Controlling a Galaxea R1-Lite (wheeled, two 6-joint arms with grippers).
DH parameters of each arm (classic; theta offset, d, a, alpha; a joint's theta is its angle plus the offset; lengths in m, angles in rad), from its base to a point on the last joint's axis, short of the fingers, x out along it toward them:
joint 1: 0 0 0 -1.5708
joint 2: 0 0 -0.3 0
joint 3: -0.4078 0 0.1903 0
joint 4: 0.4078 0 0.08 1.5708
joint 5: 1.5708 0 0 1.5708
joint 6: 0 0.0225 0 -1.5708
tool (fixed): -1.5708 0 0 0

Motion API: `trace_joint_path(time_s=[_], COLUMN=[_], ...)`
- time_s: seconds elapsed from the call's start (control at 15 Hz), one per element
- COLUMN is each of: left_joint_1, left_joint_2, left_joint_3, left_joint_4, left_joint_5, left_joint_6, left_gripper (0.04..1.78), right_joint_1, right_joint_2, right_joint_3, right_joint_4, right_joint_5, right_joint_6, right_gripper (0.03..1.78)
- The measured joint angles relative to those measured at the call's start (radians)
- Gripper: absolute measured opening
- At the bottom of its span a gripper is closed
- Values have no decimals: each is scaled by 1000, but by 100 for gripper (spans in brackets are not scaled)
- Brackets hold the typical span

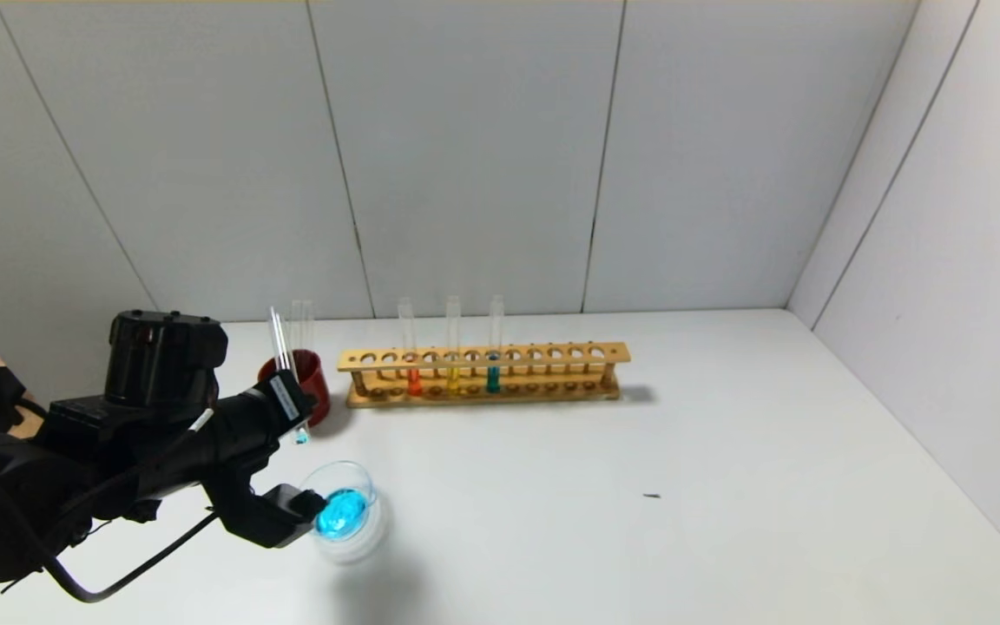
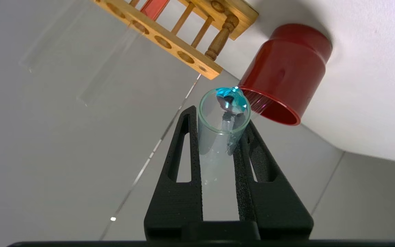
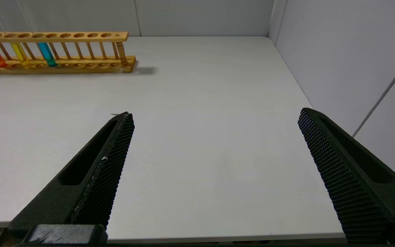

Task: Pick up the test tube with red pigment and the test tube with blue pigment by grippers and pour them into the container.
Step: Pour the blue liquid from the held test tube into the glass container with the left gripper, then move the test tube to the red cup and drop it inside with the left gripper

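At the near left of the white table [image 1: 726, 451], the container [image 1: 345, 512] rests on the surface with a pool of bright blue liquid in its base. Just above its far-left rim, the left gripper [image 2: 219, 137] holds the test tube with blue pigment [image 2: 222, 127], with both fingers [image 2: 180, 178] pressed against the glass wall. In the left wrist view the tube's open mouth faces the camera and only a small blue residue clings there. In the head view the held tube [image 1: 289, 382] stands nearly upright, its lower tip close above the container and clear of the dish.

Just beyond the left gripper, at the far left of the table, the dark red cup [image 1: 305, 378] stands upright with clear glass tubes [image 1: 302, 323] rising from it. To its right the wooden rack [image 1: 483, 375] runs left to right along the far side of the table, well apart from the container. The rack holds three upright tubes with an empty hole between neighbours: the test tube with red pigment [image 1: 411, 356] at the left, a tube with yellow liquid [image 1: 452, 351] in the middle, and a tube with teal liquid [image 1: 495, 351] at the right. The remaining holes toward the right end are vacant.

The right gripper [image 3: 214, 144] is held well above the near right edge of the table, its fingers spread wide with nothing between them. It faces the rack from a distance.
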Motion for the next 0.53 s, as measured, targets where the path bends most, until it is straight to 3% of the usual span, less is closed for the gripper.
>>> trace_joint_path(time_s=[0.33,0.53], left_joint_1=[-1,2], left_joint_2=[-77,-151], left_joint_3=[21,-87], left_joint_4=[-13,28], left_joint_5=[-6,110], left_joint_6=[-413,-782], left_gripper=[32,32], right_joint_1=[0,0], right_joint_2=[0,0], right_joint_3=[0,0], right_joint_4=[0,0], right_joint_5=[0,0], right_joint_6=[0,0], right_gripper=[175,175])
